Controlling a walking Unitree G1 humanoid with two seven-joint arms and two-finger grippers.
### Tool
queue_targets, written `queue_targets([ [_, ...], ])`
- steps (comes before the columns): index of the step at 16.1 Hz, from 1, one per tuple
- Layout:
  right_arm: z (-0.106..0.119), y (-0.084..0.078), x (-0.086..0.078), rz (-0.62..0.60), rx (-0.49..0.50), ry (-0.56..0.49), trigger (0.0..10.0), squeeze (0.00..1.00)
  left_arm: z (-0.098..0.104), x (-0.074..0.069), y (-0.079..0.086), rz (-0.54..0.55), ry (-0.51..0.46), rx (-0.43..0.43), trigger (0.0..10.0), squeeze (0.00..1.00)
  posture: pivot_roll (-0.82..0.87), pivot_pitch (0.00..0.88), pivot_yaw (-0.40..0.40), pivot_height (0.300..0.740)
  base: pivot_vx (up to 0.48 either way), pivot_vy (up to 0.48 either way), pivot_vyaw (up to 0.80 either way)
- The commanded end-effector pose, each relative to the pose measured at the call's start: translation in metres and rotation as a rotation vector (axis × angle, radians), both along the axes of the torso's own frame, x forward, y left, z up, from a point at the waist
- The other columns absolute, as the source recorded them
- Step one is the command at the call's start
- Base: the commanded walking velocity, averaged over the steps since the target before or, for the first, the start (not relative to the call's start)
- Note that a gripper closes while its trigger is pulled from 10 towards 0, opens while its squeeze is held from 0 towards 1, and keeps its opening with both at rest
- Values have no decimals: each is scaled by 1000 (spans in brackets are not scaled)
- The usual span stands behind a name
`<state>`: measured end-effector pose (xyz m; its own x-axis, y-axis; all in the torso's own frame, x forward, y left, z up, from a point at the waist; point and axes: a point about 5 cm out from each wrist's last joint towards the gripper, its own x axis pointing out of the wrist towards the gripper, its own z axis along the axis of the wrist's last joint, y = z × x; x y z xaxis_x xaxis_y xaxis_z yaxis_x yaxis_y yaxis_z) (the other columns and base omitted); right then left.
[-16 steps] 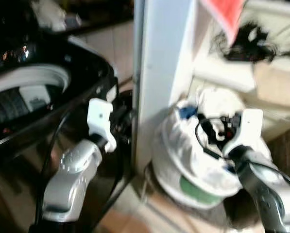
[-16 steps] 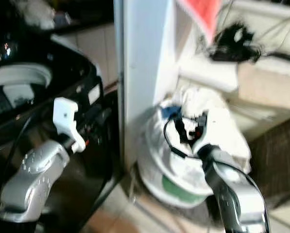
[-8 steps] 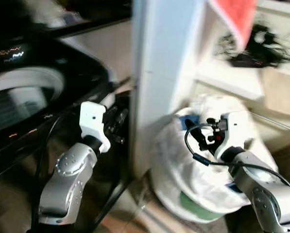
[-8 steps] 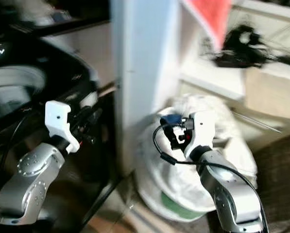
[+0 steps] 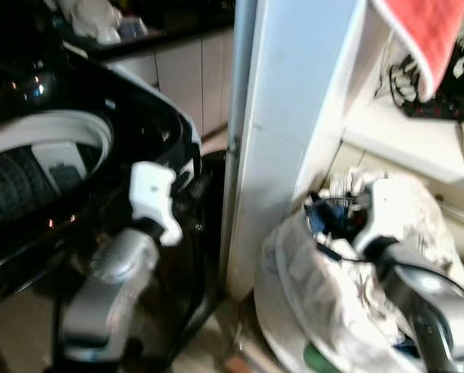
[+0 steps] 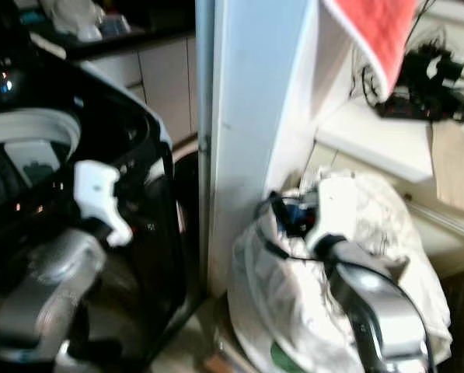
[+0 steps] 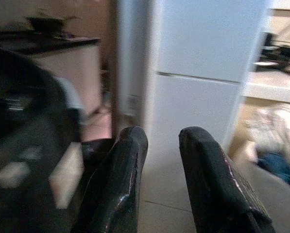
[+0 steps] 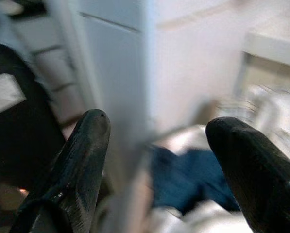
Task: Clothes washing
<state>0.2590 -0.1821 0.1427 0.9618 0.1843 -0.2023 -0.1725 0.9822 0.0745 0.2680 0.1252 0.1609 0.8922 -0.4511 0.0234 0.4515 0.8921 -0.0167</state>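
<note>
The right hand (image 8: pixel 154 160), fingers spread wide, reaches toward a blue garment (image 8: pixel 193 182) at the mouth of a white laundry bag (image 5: pixel 325 287) on the floor beside a white cabinet panel (image 5: pixel 294 116). The left hand (image 7: pixel 162 160), fingers slightly parted and empty, waits near the black washing machine (image 5: pixel 68 179). The step appears to be fetching clothes; next, closing on the garment.

Washing machine (image 5: pixel 53 155) left, laundry bag (image 5: pixel 348 272) right, cabinet panel (image 5: pixel 286 116) between.
</note>
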Motion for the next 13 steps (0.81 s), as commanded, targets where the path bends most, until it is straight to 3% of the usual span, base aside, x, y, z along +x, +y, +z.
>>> queue_targets([
  [1,-2,-13,0,-75,-37,32,10000,0,1,-1,-5,-45,3,4,10000,0,-36,0,-41,740,0,0,0],
  [3,-1,-24,1,-138,-82,50,10000,0,0,-5,-9,-111,17,10,10000,0,-36,0,-41,740,0,0,0],
  [4,-1,-43,2,-244,-136,77,10000,1000,1,-10,-12,-184,23,4,10000,0,-42,0,-35,740,0,0,0],
  [7,1,-65,2,-332,-146,101,10000,1000,4,-9,-12,-188,11,8,10000,0,-42,0,-35,740,0,0,0],
  [9,-4,-82,-2,-361,-157,207,10000,1000,5,-7,-12,-181,10,0,10000,0,-42,0,-35,740,0,0,0],
  [10,-12,-89,-9,-345,-170,308,10000,1000,5,-12,-14,-242,12,0,10000,0,-47,0,-37,740,0,0,0],
  [12,-16,-100,-15,-389,-154,347,10000,1000,7,-20,-18,-340,5,3,10000,0,-47,0,-37,740,0,0,0],
  [13,-22,-99,-19,-388,-39,387,10000,1000,9,-26,-20,-414,9,10,10000,0,-48,0,-37,740,0,0,0],
])
